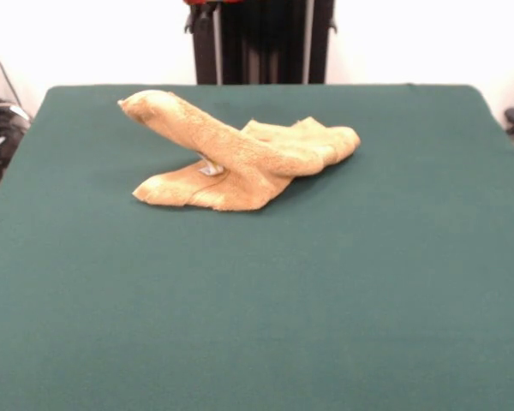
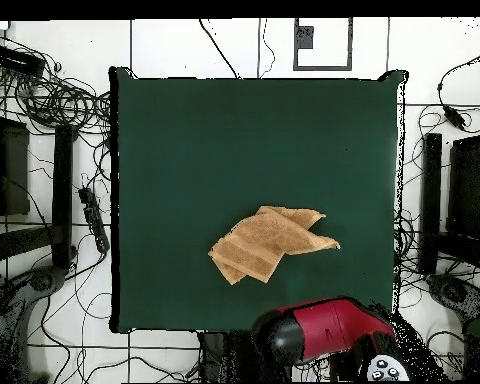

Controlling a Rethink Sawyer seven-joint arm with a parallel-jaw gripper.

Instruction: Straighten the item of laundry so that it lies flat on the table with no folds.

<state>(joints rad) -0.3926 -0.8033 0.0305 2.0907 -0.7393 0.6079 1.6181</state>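
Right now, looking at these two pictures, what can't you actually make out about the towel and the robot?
- Gripper: neither view shows it fully. The front view cuts the robot off at the top edge; the overhead view shows only the red arm at the table's edge.
- Towel: its underside and inner layers are hidden by its own folds in both views.
- White tag: too small to read, front view.

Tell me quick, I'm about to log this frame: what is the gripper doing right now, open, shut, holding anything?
Gripper: not fully in view in either picture. The towel lies crumpled and folded on the table, with nothing gripping it.
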